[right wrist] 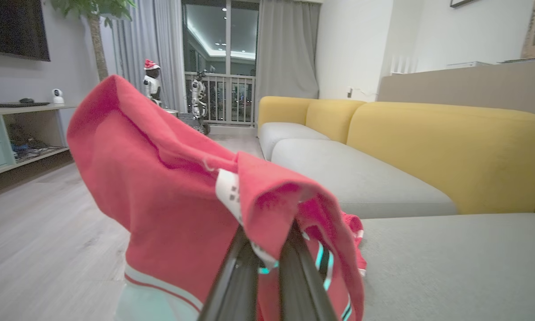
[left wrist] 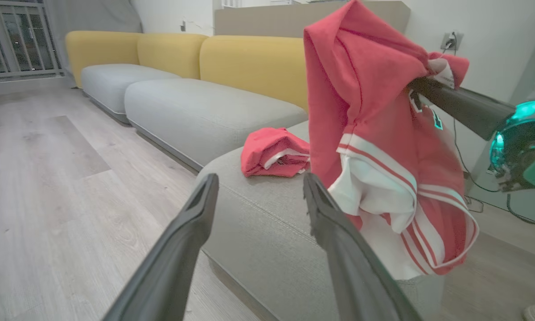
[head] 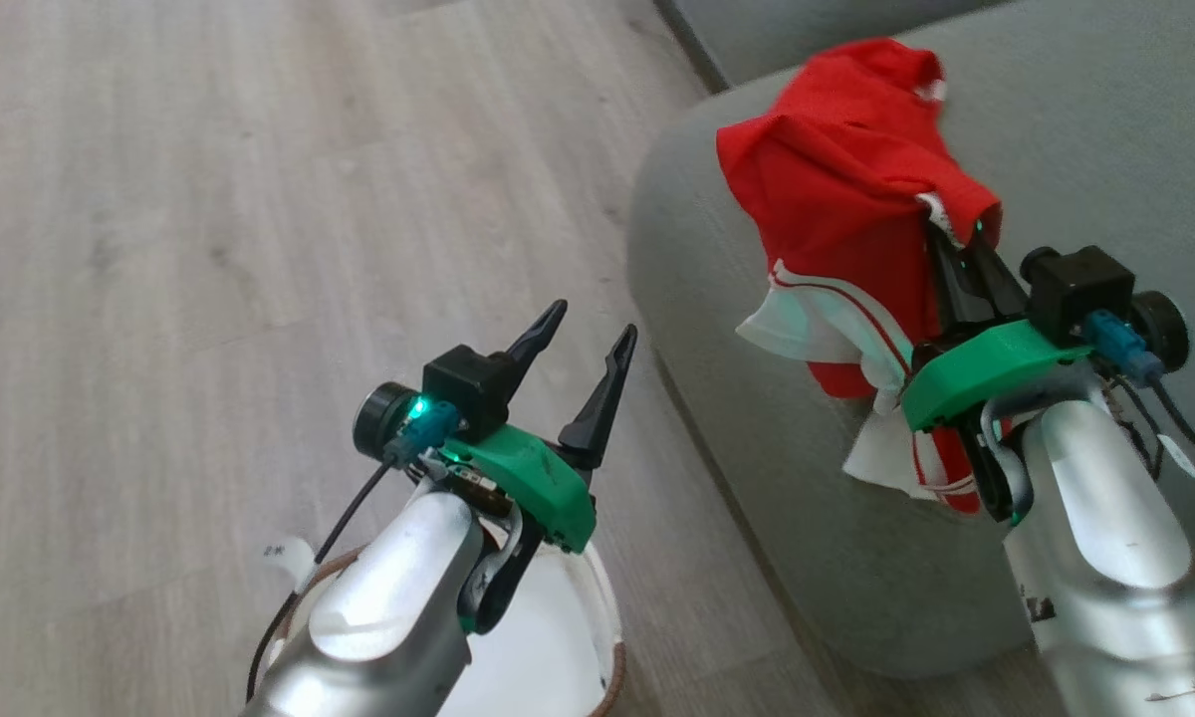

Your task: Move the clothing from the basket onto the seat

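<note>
Right gripper (head: pixel 961 249) is clenched on a small fold of the clothing (head: pixel 836 169), a red garment with white stripes, held up over the seat (head: pixel 1105 129) near its rounded corner; left gripper (head: pixel 594 324) stands spread and empty above the basket (head: pixel 597 607), off the seat's edge; a second red garment (left wrist: pixel 274 151) lies bunched on the seat, further in from that corner. Likely trouble: the pinch takes little fabric, so the piece may slip early; its striped hem dangles just inside the seat's edge, so letting go here could let the weight drag it down to the floor (head: pixel 209 249); loose cloth draped over the fingers may also snag as they part.
</note>
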